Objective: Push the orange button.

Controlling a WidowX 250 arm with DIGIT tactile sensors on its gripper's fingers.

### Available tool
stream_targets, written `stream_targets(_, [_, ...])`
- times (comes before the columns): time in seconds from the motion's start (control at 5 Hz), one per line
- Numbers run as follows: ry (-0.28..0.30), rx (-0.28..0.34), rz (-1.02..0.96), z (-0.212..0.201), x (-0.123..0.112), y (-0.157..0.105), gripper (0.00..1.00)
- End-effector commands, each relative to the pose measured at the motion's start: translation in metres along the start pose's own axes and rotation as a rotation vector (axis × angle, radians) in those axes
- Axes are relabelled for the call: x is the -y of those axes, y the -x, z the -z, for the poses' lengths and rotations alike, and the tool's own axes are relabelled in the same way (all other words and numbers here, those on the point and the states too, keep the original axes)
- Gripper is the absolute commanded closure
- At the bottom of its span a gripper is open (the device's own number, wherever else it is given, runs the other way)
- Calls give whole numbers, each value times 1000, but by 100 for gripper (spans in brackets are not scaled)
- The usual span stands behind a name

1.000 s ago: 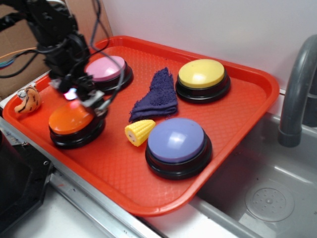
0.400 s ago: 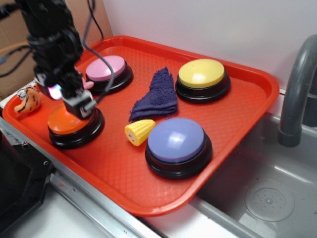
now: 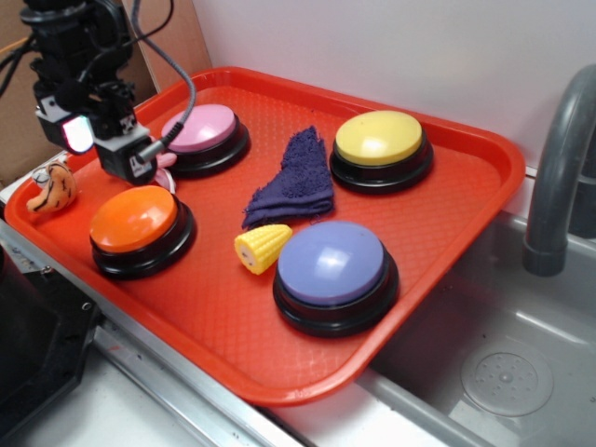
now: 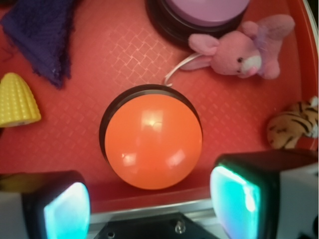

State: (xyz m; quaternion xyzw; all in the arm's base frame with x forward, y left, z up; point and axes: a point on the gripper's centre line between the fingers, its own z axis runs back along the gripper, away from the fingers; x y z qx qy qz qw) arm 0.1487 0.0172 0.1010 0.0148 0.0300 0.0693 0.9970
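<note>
The orange button, a glossy orange dome on a black base, sits at the front left of the red tray. My gripper hangs above and slightly behind it, clear of the cap. In the wrist view the orange button lies below, just ahead of the gap between my open gripper, whose lit pads hold nothing.
On the tray are also a pink button, a yellow button, a purple button, a toy corn and a purple cloth. A pink plush bunny and a tiger toy lie near the gripper. Sink on the right.
The gripper was low over the orange button, apparently touching its cap; it has since risen and drawn back to the left, and the whole cap shows again.
</note>
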Motion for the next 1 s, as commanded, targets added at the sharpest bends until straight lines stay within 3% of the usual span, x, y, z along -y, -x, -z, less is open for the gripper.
stream_targets(0.0, [-50, 66, -53, -37, -3, -13, 0])
stream_targets(0.6, [-10, 79, -96, -57, -2, -14, 0])
stream_targets(0.8, [-8, 109, -100, -63, 1, -13, 0])
